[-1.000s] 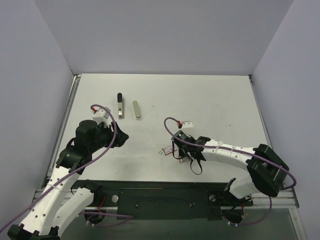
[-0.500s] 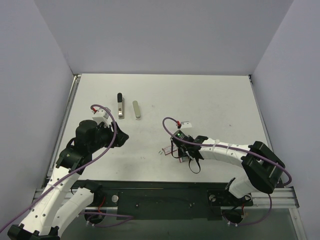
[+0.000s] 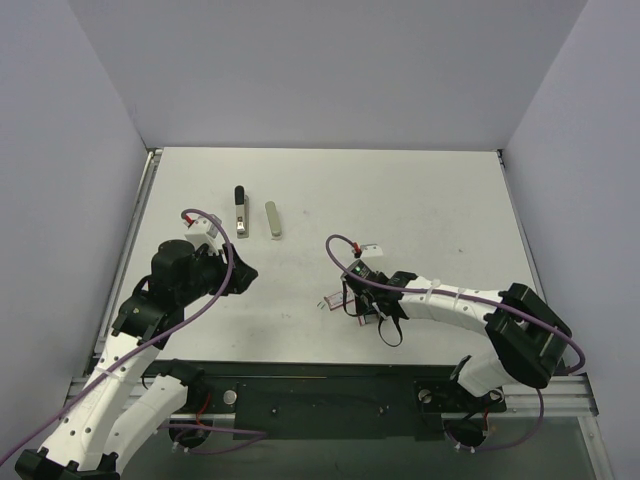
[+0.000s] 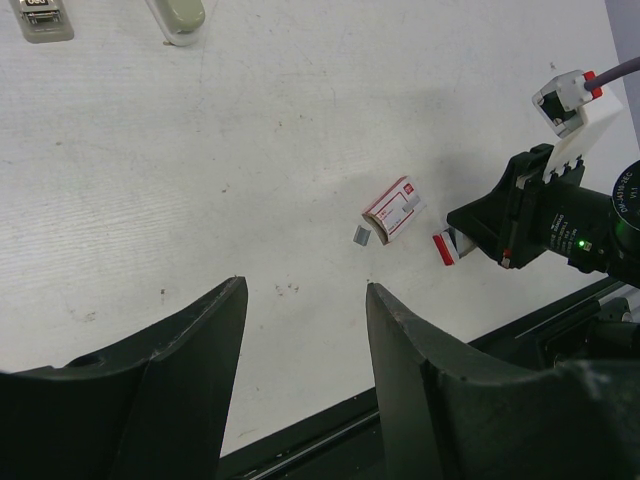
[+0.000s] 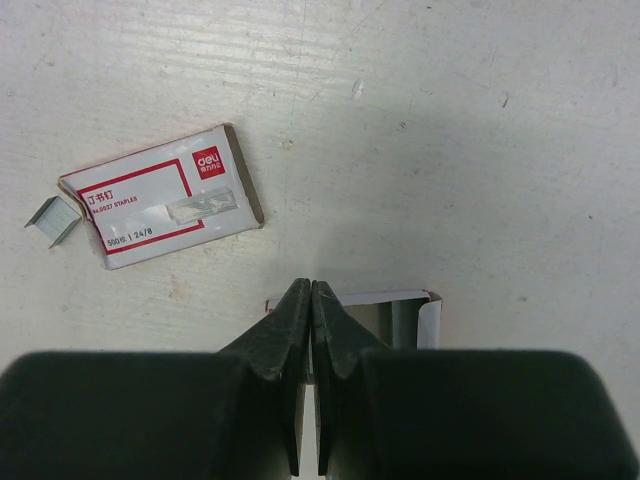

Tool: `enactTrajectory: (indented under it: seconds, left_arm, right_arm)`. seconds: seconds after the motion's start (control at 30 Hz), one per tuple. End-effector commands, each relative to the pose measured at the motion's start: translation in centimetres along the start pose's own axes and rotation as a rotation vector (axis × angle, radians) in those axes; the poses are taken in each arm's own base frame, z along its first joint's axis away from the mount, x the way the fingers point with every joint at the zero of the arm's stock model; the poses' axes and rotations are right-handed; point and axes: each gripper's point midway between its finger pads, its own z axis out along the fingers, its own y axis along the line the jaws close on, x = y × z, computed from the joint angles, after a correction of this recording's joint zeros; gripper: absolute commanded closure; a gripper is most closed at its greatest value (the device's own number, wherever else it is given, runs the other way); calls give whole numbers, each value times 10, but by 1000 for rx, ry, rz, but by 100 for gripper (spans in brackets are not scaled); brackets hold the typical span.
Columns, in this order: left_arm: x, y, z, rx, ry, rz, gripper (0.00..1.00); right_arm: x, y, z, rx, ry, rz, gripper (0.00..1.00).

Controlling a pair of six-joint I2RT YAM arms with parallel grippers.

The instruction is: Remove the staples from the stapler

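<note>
the right hand (image 5: 311, 290) is clenched on nothing, over an open tray (image 5: 405, 312). the staples (image 5: 52, 220) lie ahead to its left, just beside the red-white box (image 5: 165, 195). the strip could be scattered if the shut tips are dragged across. the left hand (image 4: 305, 292) is released and empty, with the stapler (image 4: 40, 22) far ahead, leftward. since a second earlier, the right hand has been shifted slightly left and fully shut.
</note>
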Motion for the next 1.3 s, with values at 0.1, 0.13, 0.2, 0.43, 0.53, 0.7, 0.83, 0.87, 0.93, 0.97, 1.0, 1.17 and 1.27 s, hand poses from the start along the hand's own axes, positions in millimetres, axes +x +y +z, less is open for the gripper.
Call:
enactTrajectory:
  seconds: [0.1,0.13,0.2,0.43,0.53,0.7,0.83,0.87,0.93,0.97,1.0,1.17,1.27]
  left_arm:
    - [-11,-5,0,29,-46,15,39]
    - [-11,-5,0,31,-46,15,39]
    - [-11,-5,0,29,-46,14,39]
    - [-12,-5,0,30,-47,12,39]
    - [-11,-5,1,30,-46,11,39]
    - [-11,-5,1,29,-44,9,39]
    - [-12,-5,1,32,-47,9,39]
    - [-12,-5,1,32,-47,11,39]
    - [-12,-5,1,32,-46,9,39]
    - [-12,-5,1,34,-47,11,39]
    - [-11,-5,1,31,-45,9,39]
    - [-12,-5,1,32,-45,8,39]
    - [-11,-5,1,32,-43,9,39]
  right_arm:
    - [2,-5,-12,-3,13,-5,100]
    - [1,-5,-12,-4,12,-8,100]
    - [2,-5,-15,-6,15,-8,100]
    - [2,-7,-23,-7,25,-17,100]
    - [0,-8,-26,-9,10,-9,98]
    - [2,-10,-28,-7,9,-3,83]
    - [8,-11,-26,3,20,2,77]
    - [8,-11,-25,2,20,3,74]
    - [10,-10,-24,3,26,5,72]
    - [11,-9,-23,3,31,2,71]
    - [11,-8,-22,2,29,5,71]
    - [14,-7,-19,10,44,4,70]
    - [18,-8,-16,20,56,10,70]
